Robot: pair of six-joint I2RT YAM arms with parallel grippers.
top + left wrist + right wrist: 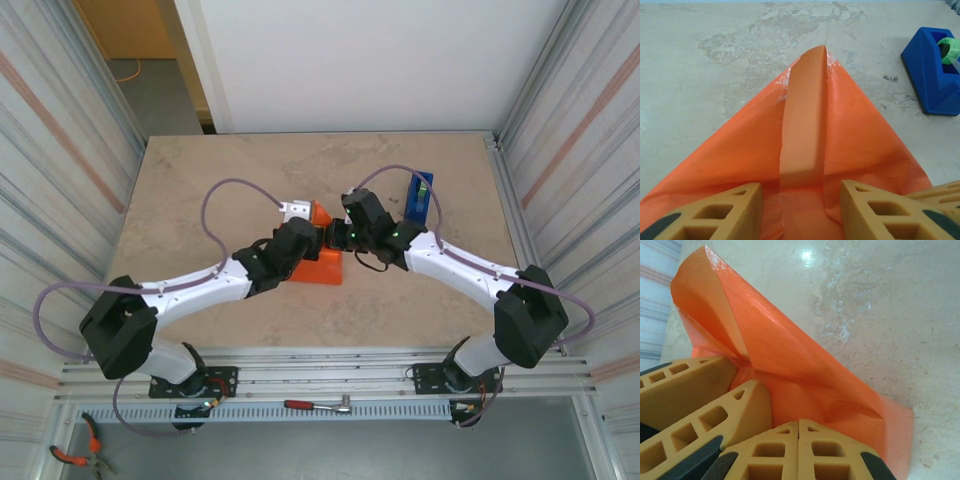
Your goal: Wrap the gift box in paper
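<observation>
1 sheet of orange paper (pixel 322 268) lies tented at the centre of the table (pixel 200 180), the gift box presumably covered beneath it. It looks thin, light, limp and easily torn, so pinch a creased edge gently. The left gripper (pixel 800 186), reaching from 8 o'clock, straddles a raised fold with its jaws partly apart. The right gripper (pixel 799 425), from 4 o'clock, is closed at the paper's edge. 1 blue tape dispenser (pixel 418 198) stands at 2 o'clock.

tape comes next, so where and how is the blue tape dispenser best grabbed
Probably take the blue tape dispenser across its two flat long sides, coming down from above, at the solid end away from the green roll. It stands upright and narrow, so those sides suit a two-finger pinch.
</observation>
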